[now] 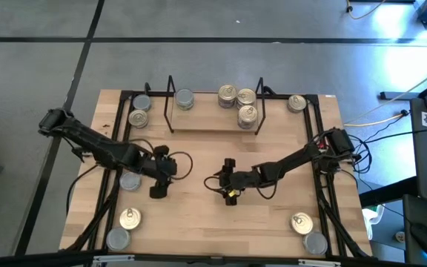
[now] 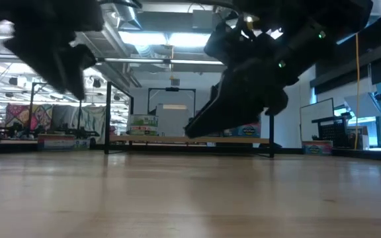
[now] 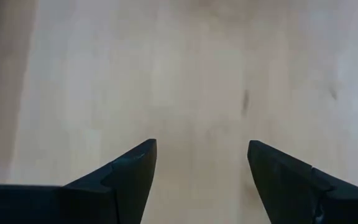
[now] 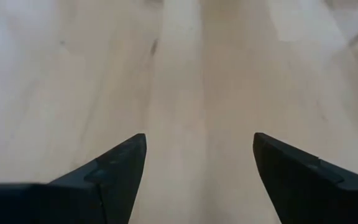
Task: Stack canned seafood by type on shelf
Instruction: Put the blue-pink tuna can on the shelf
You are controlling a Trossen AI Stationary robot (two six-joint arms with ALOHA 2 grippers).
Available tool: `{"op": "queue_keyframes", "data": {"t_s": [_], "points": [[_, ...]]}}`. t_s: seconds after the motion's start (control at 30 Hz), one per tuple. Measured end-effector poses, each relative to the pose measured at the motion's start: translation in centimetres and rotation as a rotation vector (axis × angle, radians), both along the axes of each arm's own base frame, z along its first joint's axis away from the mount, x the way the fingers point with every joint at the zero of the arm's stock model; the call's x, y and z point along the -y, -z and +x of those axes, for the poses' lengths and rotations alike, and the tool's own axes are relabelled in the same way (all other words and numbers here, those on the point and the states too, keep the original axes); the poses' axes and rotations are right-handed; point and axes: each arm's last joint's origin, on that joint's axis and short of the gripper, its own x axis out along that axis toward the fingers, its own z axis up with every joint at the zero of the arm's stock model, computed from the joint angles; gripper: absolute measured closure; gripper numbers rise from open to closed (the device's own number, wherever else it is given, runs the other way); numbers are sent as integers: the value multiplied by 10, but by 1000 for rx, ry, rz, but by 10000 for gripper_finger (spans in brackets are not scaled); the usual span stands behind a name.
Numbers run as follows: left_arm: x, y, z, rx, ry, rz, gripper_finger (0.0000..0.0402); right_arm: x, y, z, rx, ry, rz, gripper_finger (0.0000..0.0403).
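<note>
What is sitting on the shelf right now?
The shelf holds four tins: a silver-lidded one and three gold-lidded ones. Whether any are stacked cannot be seen from above.

Bare table [image 1: 199, 215] centre, shelf [image 1: 213, 119] behind, tins [image 1: 130, 218] at the corners

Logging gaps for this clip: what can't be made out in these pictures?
- Tin labels: too small in the high view.
- Shelf: partly hidden behind the right arm in the low view; some tins made out there.
- Wrist views: only bare table; no tins in frame.
</note>
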Motion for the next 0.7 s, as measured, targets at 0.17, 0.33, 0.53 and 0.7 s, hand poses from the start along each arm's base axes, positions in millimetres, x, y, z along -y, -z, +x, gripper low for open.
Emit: {"op": "queue_keyframes", "data": {"t_s": [0.17,0.33,0.53,0.7], "points": [[26,-10,-5,0,30,-44,149,-2,-1,1,13,-6,73,110],[49,-10,-25,-75,11,-81,149,-3,-5,3,45,-5,150,110],[80,-10,-51,-98,31,-140,149,-4,-8,5,76,19,218,110],[97,0,-74,-126,-18,-195,149,-4,-10,6,107,33,237,110]]}}
